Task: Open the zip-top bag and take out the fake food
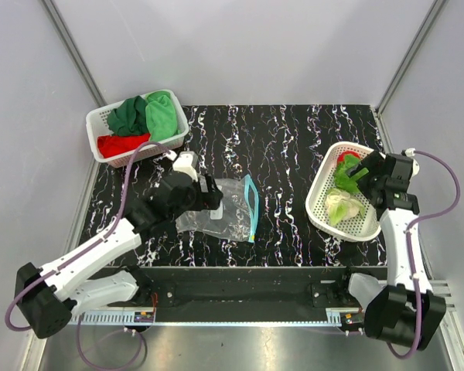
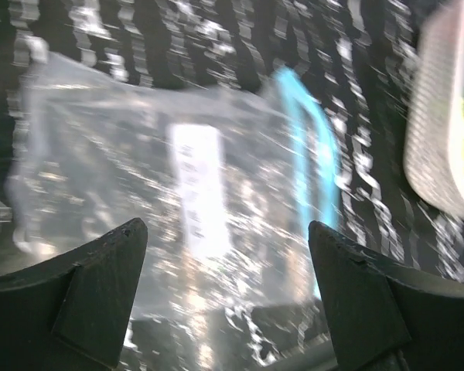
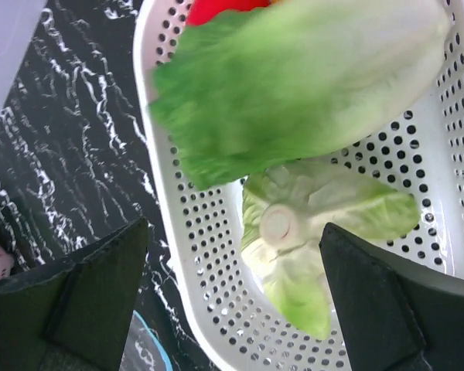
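Top view: A white mesh left basket (image 1: 92, 124) sits at the far left of the black marbled table (image 1: 286, 147), holding green cloths (image 1: 147, 114) and a red cloth (image 1: 117, 144). The right basket (image 1: 365, 226) lies at the right edge and holds the fake food: a leaf piece (image 1: 346, 179), a pale cabbage (image 1: 340, 205) and a red piece (image 1: 346, 159). The bag (image 1: 233, 202) lies flat left of centre. It is clear and crinkled, and its teal zip strip (image 1: 252, 207) runs near to far along the side facing the right basket. The left gripper (image 1: 209, 198) is over the bag's left part. The right gripper (image 1: 361, 175) is over the right basket.

Left wrist view: Blurred. The bag (image 2: 139, 178) fills the frame with a white label (image 2: 199, 189) at its middle. The strip (image 2: 305, 154) forms a narrow loop, its halves parted. The left gripper (image 2: 224, 286) has its jaws spread wide above the bag, holding nothing.

Right wrist view: The basket (image 3: 209, 232) holds a large leaf piece (image 3: 309, 85) with the cabbage (image 3: 309, 239) below it and a red piece (image 3: 224, 8) at the top edge. The right gripper (image 3: 232, 297) has its jaws wide apart, holding nothing.
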You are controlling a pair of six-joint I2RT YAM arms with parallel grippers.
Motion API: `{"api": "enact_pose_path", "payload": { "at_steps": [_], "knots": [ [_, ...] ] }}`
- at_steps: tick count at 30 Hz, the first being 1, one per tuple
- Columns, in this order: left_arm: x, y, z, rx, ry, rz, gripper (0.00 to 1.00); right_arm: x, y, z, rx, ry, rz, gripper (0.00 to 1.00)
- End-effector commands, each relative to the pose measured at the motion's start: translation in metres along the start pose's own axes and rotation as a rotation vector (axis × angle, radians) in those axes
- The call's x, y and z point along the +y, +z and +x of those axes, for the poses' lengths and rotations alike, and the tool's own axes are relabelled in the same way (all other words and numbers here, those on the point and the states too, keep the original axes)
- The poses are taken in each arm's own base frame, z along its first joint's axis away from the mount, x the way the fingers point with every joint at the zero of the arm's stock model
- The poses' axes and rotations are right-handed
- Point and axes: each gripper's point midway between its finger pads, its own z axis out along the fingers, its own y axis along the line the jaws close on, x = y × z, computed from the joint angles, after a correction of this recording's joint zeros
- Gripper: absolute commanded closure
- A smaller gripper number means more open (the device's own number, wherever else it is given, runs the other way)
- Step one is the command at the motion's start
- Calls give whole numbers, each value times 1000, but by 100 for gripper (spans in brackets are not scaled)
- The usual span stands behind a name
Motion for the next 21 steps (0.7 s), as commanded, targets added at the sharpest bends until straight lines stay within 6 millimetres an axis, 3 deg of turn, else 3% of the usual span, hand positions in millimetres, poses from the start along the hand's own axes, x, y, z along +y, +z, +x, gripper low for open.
{"api": "enact_pose_path", "payload": {
  "at_steps": [1, 4, 5, 7, 8, 9, 13, 14, 15, 17, 19, 20, 21],
  "knots": [
    [-51, -19, 16, 22, 8, 176, 11, 20, -34, 7, 11, -48, -134, 0],
    [-79, -35, 31, 16, 16, 288, 11, 37, -61, 29, 75, -58, -233, 0],
    [-80, -40, 37, 11, 9, 316, 11, 52, -73, 45, 117, -95, -297, 0],
    [-105, -55, 37, -35, -12, 446, 11, 72, -89, 70, 203, -149, -386, 0],
    [-110, -61, 38, -56, -20, 485, 11, 86, -104, 103, 304, -222, -453, 0],
    [-120, -74, 37, -108, -36, 576, 11, 91, -111, 116, 346, -228, -475, 0],
    [-131, -110, 39, -214, -90, 798, 7, 92, -138, 152, 403, -273, -550, 0],
    [-132, -120, 36, -240, -113, 844, 6, 93, -150, 148, 380, -266, -603, 0],
    [-135, -144, 23, -300, -154, 944, 6, 92, -155, 149, 372, -277, -631, 0],
    [-128, -155, 28, -325, -176, 1009, 4, 93, -173, 146, 342, -286, -736, 0],
    [-124, -185, 20, -383, -203, 1124, 4, 96, -188, 144, 332, -262, -804, 0],
    [-124, -197, 15, -405, -213, 1170, 3, 105, -208, 135, 297, -245, -901, 0],
    [-126, -224, 10, -430, -223, 1285, 2, 111, -226, 131, 292, -233, -981, 0]
  ]
}}
